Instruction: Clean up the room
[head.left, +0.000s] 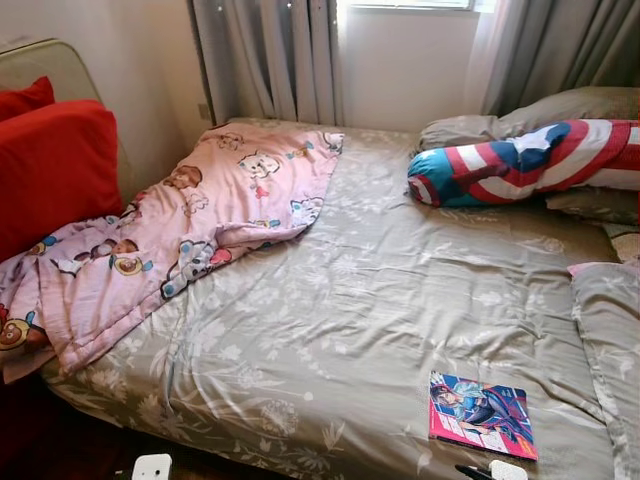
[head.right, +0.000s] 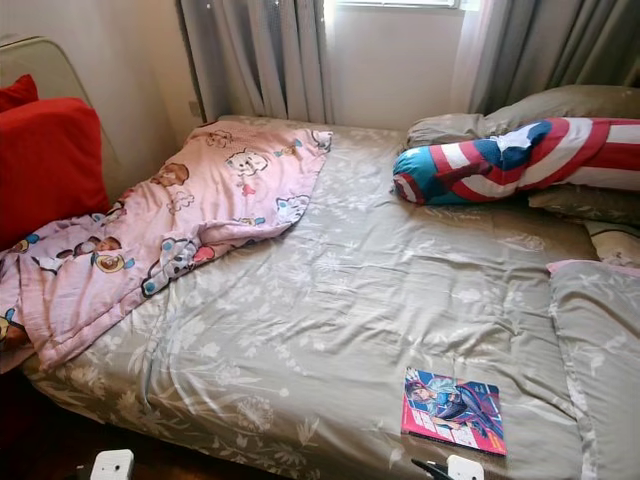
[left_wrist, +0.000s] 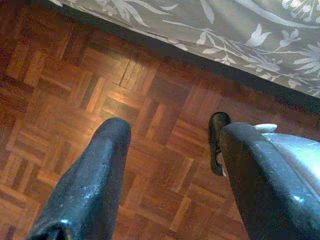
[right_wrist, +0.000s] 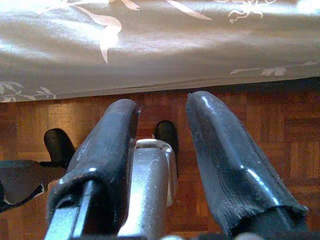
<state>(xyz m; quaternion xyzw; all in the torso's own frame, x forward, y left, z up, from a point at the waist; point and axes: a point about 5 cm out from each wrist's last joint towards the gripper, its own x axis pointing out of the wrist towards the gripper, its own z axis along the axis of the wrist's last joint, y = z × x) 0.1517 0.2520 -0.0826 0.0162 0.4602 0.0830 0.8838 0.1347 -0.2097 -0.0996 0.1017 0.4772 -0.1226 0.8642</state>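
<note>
At the foot of the bed (head.left: 330, 330), cleanup looked barely begun: a comic book (head.left: 482, 414) at 5 o'clock, pink blanket (head.left: 190, 230) rumpled at 10, both the left gripper (left_wrist: 167, 165) and right gripper (right_wrist: 160, 165) hanging open, empty.

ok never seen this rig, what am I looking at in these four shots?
A walking humanoid robot with two arms. The top two pictures come from its head camera, looking down at a bed. On it lie a pink cartoon blanket, a red pillow, a striped bolster and a comic book near the front edge. The bottom two come from wrist cameras, each looking along that tool's black fingers: left tool and right tool, both open over the parquet floor beside the bed. Neither holds anything.
</note>
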